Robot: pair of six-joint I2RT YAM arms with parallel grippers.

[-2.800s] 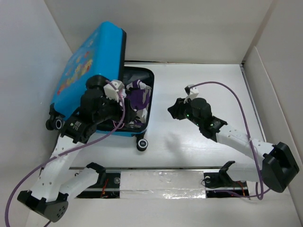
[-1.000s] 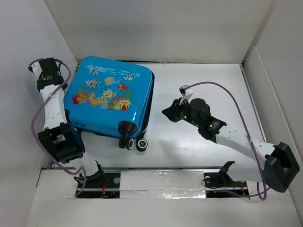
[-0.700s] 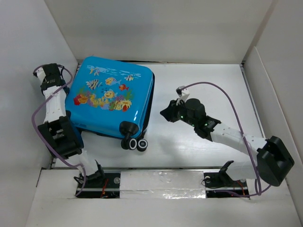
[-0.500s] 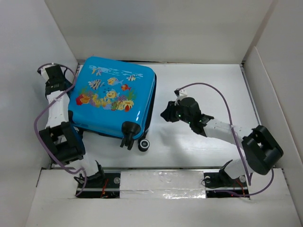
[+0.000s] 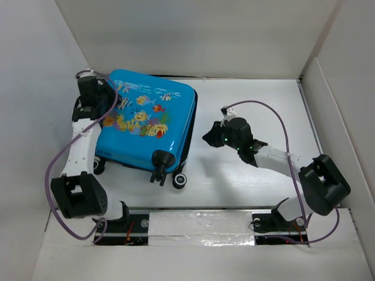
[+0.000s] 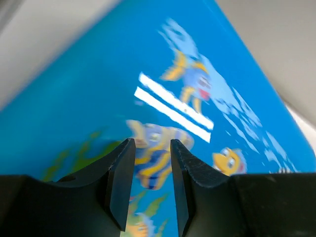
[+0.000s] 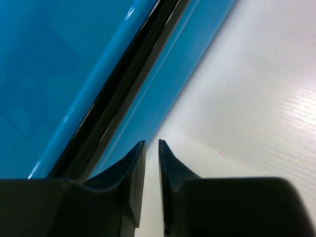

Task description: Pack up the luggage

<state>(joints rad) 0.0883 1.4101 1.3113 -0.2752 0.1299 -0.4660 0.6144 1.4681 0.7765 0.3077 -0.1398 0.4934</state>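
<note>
The luggage point(image 5: 146, 126) lies shut and flat on the white table point(image 5: 258, 181), its fish print facing up and its caster wheels point(image 5: 180, 181) toward me. My left gripper point(image 5: 104, 99) hovers over its far-left corner. In the left wrist view that gripper point(image 6: 150, 148) is open with only the blurred fish print point(image 6: 158, 148) showing between its fingers. My right gripper point(image 5: 206, 137) sits low beside the luggage's right edge. Seen from the right wrist, this gripper point(image 7: 151, 143) is open by a narrow slit, holding nothing, next to the black zipper seam point(image 7: 118, 89).
White walls enclose the table: one close on the left point(image 5: 35, 88), one at the back point(image 5: 205, 35), and a flap on the right point(image 5: 334, 105). A taped rail point(image 5: 199, 225) runs along the near edge between the arm bases.
The raised lid has come down and the luggage is closed. My left arm swung from the left wall onto the far-left corner. The luggage slid slightly right. My right gripper stayed beside its right edge.
</note>
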